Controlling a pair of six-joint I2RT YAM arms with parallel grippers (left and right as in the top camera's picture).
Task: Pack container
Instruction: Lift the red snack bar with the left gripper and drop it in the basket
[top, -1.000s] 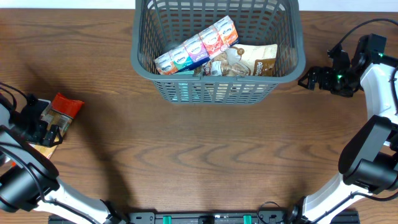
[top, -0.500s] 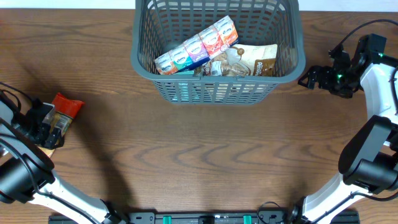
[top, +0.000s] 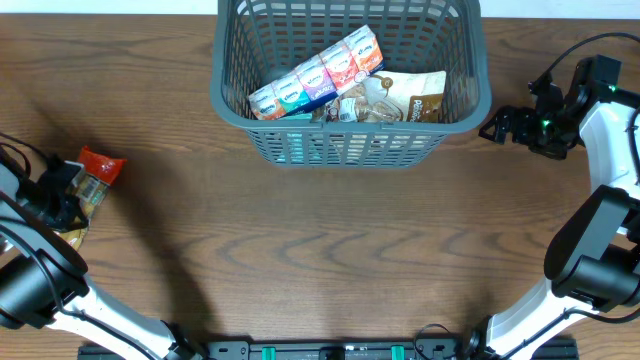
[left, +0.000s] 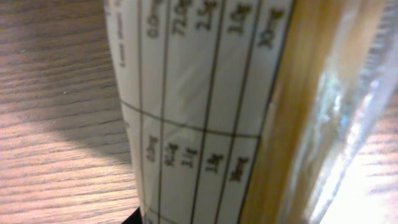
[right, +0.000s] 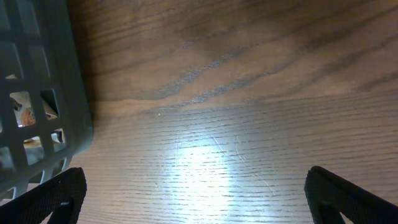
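Pick-up step: left gripper (top: 76, 196) at 9 o'clock seems closed on a snack pack (top: 100, 165) (label fills its wrist view), next a lift to the container (top: 340, 146) at 12 o'clock; right gripper (top: 496, 128) gapes empty beside it.

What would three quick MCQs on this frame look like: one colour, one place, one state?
1. What colour is the container?
A) white
B) red
C) dark grey-blue

2. Where is the red-topped snack pack?
A) in the container
B) at the left gripper, far left
C) lying on the container's rim

3. What state is the right gripper in?
A) open, empty
B) shut on a carton
C) inside the container

Answers:
1 C, the lattice walls read grey-blue from overhead.
2 B, overhead shows the pack held at the left gripper, well clear of the container.
3 A, its wrist view shows the fingertips wide apart with nothing between them.
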